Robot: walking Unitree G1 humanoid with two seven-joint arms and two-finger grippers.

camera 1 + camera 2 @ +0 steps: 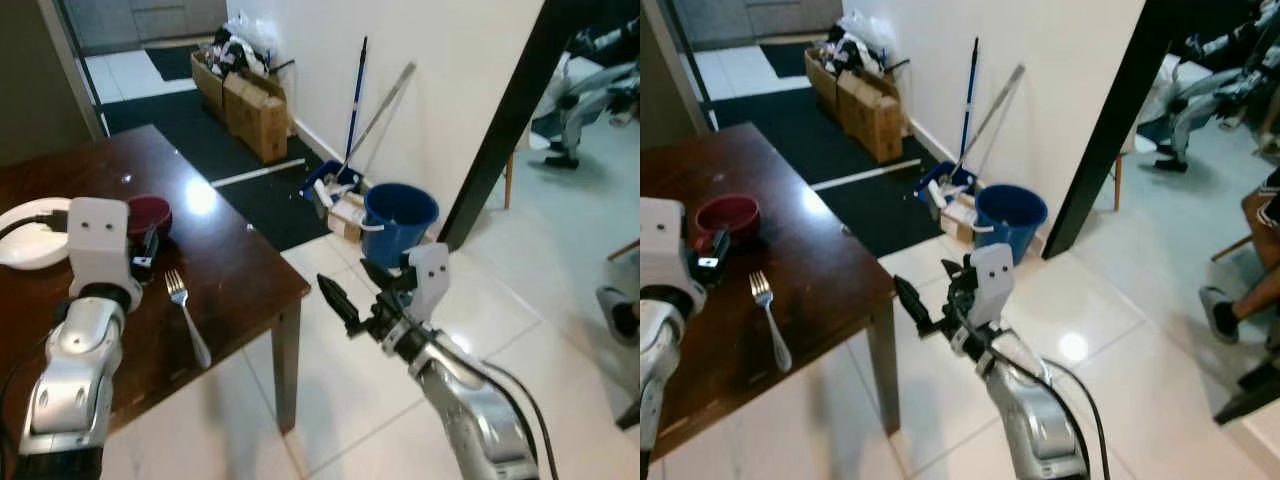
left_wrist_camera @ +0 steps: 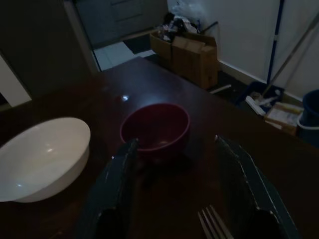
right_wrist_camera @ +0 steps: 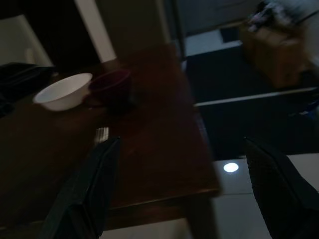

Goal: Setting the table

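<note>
We hold our left end effector (image 2: 174,199) over the dark wooden tabletop (image 1: 230,250), its two fingers spread wide and empty, aimed at the red bowl (image 2: 155,128) that sits just beyond their tips. A white bowl (image 2: 42,157) rests just to the left of the red one, and a fork (image 1: 187,317) lies nearer to us, close to the tabletop's right edge, tines pointing away. Our right end effector (image 1: 350,290) hangs out over the tiled floor (image 1: 350,400), right of the tabletop's near corner, also open wide and carrying nothing. We judge the main risk to be the closeness of the two bowls: a finger sliding in on the left side of the red bowl could nudge the white one, or push the red bowl rather than straddle it. A low sweep of the wrist could also catch the fork and knock it off the nearby edge. Beyond the tabletop, by the far wall, stand a blue bucket (image 1: 399,220), a mop (image 1: 352,105) and cardboard boxes (image 1: 245,105); a person's leg (image 1: 1260,260) shows at far right.
</note>
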